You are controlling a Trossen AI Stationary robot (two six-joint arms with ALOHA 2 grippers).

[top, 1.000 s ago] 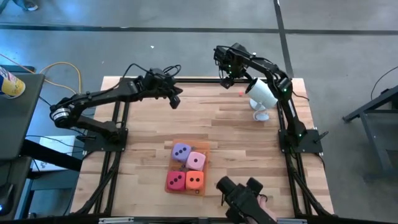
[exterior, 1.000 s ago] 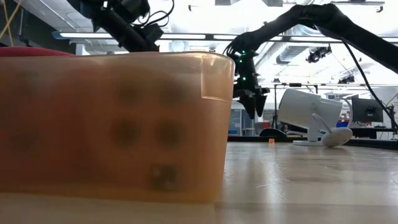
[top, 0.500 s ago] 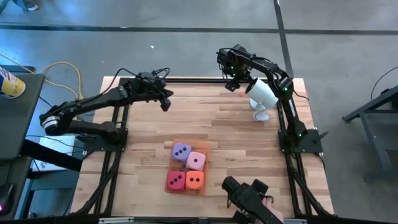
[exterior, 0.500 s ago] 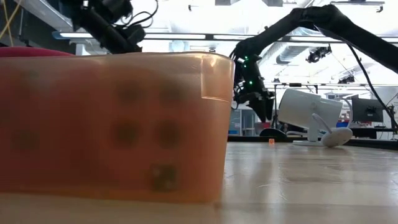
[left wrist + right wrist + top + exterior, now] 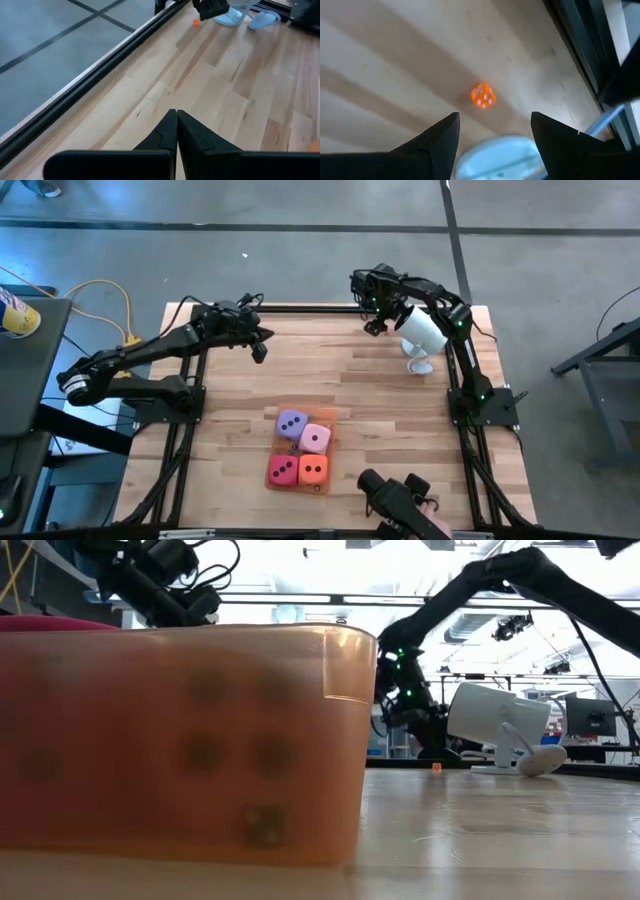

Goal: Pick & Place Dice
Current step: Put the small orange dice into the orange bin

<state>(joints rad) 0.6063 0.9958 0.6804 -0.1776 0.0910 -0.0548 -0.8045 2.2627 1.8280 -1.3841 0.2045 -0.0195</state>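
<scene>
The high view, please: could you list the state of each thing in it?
Left gripper: shut, empty, above the table's far left.
Right gripper: open, empty, beside the white camera.
Four dice: resting together in the bin.
Tiny orange die: lying loose on the table.

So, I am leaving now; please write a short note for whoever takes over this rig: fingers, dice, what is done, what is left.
Left gripper: fingers shut, empty, above the far left part of the table.
Right gripper: fingers open, empty, hovering over a tiny orange die on the wood beside the white camera.
Done: purple die, pink die, red die and orange die sit together in the orange bin.
Left, probably: grip the tiny die, not yet touched, and place it.
</scene>
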